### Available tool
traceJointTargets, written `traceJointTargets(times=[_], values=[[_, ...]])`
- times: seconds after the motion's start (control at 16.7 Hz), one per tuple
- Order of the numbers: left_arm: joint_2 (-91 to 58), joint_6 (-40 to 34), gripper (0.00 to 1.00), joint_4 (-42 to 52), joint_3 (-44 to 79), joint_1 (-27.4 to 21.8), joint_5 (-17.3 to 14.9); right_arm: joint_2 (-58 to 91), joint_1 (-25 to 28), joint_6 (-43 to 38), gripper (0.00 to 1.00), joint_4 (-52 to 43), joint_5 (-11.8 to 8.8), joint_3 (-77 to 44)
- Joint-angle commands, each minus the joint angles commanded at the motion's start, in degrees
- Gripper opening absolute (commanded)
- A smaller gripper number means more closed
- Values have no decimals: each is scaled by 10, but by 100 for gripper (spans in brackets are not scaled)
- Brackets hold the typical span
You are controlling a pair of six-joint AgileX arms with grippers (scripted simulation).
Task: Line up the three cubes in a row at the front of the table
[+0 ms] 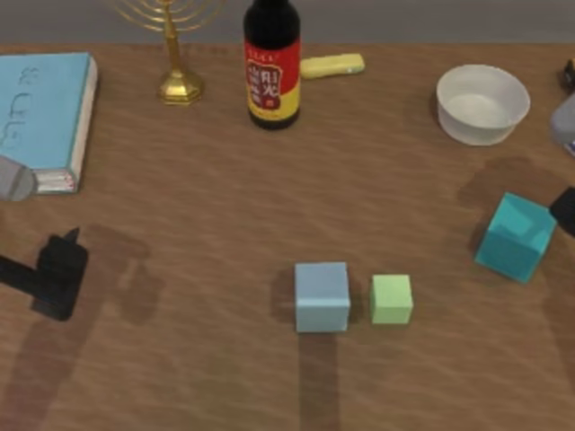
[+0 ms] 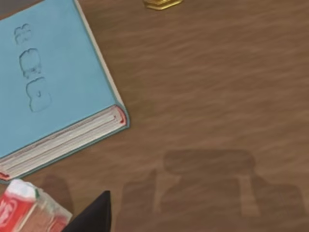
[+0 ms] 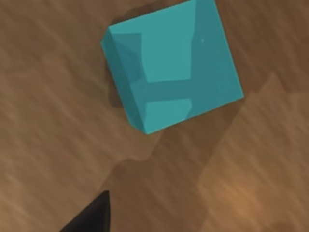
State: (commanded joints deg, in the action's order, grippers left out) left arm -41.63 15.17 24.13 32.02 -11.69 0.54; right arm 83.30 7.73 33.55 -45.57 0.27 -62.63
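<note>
Three cubes lie on the brown wood-grain table [image 1: 180, 359]. The pale sky-blue cube [image 1: 322, 296] and the small light green cube [image 1: 392, 299] sit side by side near the front middle, a small gap between them. The larger teal cube [image 1: 515, 236] rests turned at an angle at the right, and it shows in the upper middle of the right wrist view [image 3: 171, 65]. My right gripper [image 1: 564, 211] hovers at the right edge just beside the teal cube, open and holding nothing; one dark fingertip [image 3: 99, 212] shows. My left gripper [image 1: 58, 269] hangs open at the left, far from the cubes.
A pale blue book [image 1: 40, 117] lies at the back left. A golden candle holder [image 1: 178, 54], a dark sauce bottle [image 1: 271, 67] and a yellow bar [image 1: 332, 65] stand along the back. A white bowl [image 1: 482, 103] sits back right. A red-and-white carton [image 2: 24, 210] lies by the book.
</note>
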Motion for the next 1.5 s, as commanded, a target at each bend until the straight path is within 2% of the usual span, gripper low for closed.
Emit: traceJointTargets(times=[0.36, 0.72, 1.08, 1.5], values=[[298, -106, 100, -163, -230, 92, -4, 243, 25, 102, 100, -133, -1, -198], [416, -152, 100, -241, -320, 128, -5, 340, 34, 144, 100, -184, -2, -286], [416, -152, 100, -241, -320, 128, -5, 345, 32, 145, 100, -174, -2, -280], [416, -152, 100, -241, -320, 128, -5, 404, 35, 142, 100, -20, -1, -190]])
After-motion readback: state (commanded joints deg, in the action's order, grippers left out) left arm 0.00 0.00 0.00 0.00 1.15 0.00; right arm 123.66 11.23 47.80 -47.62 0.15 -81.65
